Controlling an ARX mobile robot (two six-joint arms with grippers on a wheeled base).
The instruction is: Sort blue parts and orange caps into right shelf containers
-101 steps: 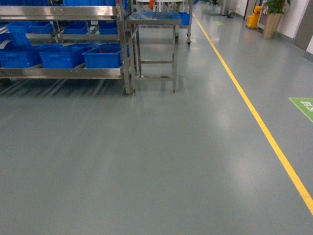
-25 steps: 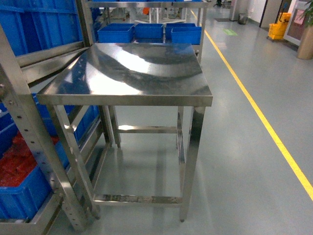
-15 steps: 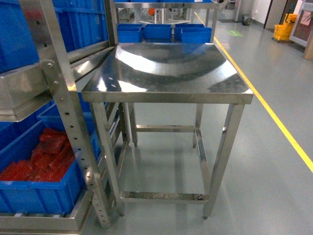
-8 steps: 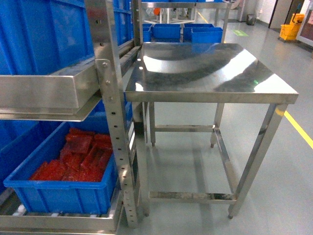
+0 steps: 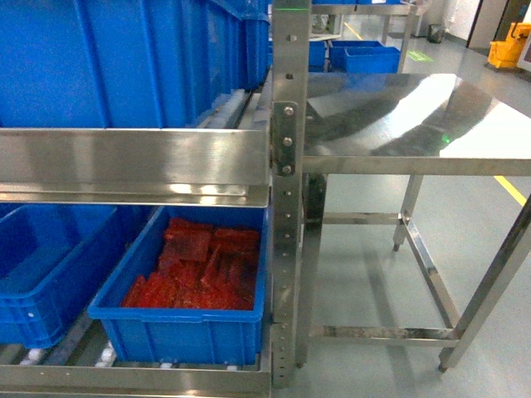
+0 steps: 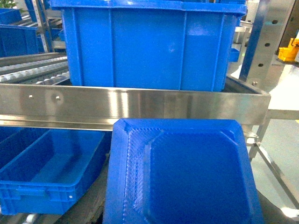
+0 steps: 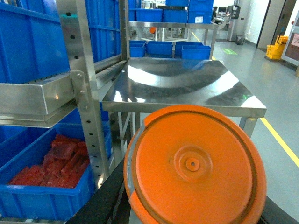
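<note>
On the lower shelf level, a blue crate [image 5: 187, 332] filled with orange-red pieces [image 5: 199, 269] sits just left of the steel upright [image 5: 286, 191]; an empty blue crate [image 5: 46, 269] stands beside it further left, and large blue crates [image 5: 133, 62] fill the level above. These are the shelf containers the parts should go into.

Filling the right wrist view is a round orange cap [image 7: 194, 168], glossy, with a moulded centre boss. It sits so close to the camera that the right claw is hidden behind it; the cap is probably carried there, but how the claw stands on it I cannot tell. Likewise the left wrist view is filled by a blue part [image 6: 182, 172], squarish with a recessed, ribbed face, and the left claw cannot be made out either.

To the right of the rack stands a bare steel bench [image 5: 415, 116], with more blue crates [image 5: 365, 58] behind it and a grey floor with a yellow line [image 5: 513, 189].

The step in hand looks like lining up with the rack before any drop. To do it well, stop square to the lower crates, bring the cap over the crate of orange-red pieces, lower past the shelf rail [image 5: 133, 162] without striking it, and release only inside the rim. The blue part likely belongs in the empty crate on the left.
</note>
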